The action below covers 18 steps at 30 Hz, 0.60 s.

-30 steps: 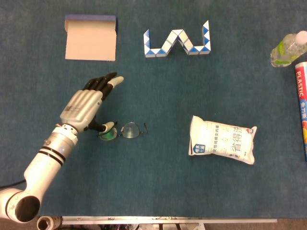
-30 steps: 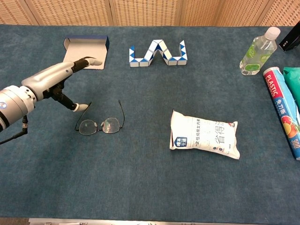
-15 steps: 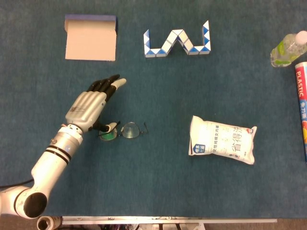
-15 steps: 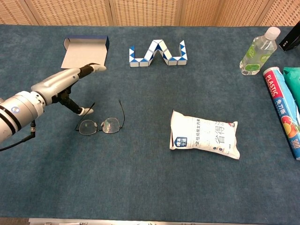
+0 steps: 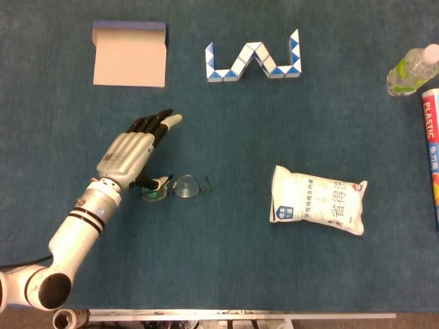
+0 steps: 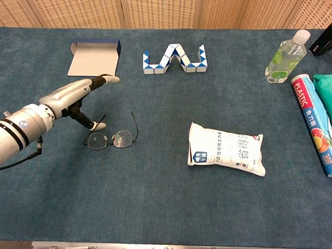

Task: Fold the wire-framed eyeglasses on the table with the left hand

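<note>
A blue felt-like table (image 6: pixel 155 207) fills both views; at 12 o'clock in the chest view stands a woven tan wall (image 6: pixel 155 13)

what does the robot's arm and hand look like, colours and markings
Only the left arm shows: glossy white tube segments with black bands near the wrist and a thin black cable trailing off. The left hand has a ribbed silver back, black fingers with pale tips.

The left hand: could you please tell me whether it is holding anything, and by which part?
Nothing is held: the left hand is open, thumb tip beside the eyeglasses' left temple.
</note>
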Motion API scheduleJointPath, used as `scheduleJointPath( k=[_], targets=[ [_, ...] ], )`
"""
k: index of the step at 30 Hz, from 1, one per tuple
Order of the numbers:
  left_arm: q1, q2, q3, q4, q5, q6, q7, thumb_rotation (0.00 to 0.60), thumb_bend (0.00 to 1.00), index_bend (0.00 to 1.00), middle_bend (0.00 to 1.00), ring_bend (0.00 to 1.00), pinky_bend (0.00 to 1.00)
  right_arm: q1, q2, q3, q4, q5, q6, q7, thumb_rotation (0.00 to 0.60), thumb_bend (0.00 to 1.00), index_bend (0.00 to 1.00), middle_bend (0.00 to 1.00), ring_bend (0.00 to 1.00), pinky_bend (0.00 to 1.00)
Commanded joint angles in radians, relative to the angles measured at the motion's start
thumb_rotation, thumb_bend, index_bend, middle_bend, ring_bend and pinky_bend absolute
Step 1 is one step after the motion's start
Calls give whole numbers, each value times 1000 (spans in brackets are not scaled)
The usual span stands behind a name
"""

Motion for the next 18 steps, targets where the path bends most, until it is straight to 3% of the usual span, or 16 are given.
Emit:
scheduleJointPath(
  k=[1,7,18],
  targets=[
    [1,2,-2,-2,0,3,1,600,204,49,0,0,0,0,0,0,0,0,-1,0,600,228,451,439,278,271],
    [9,14,-12,-27,8,40,21,600,204,49,0,0,0,1,0,-2,0,-1,-4,2,600,229,451,439,278,271],
    [66,11,6,-88,84,234,182,600,204,51,0,0,0,-5,5,-9,-4,-22,11,13,600,228,451,439,278,271]
  ],
)
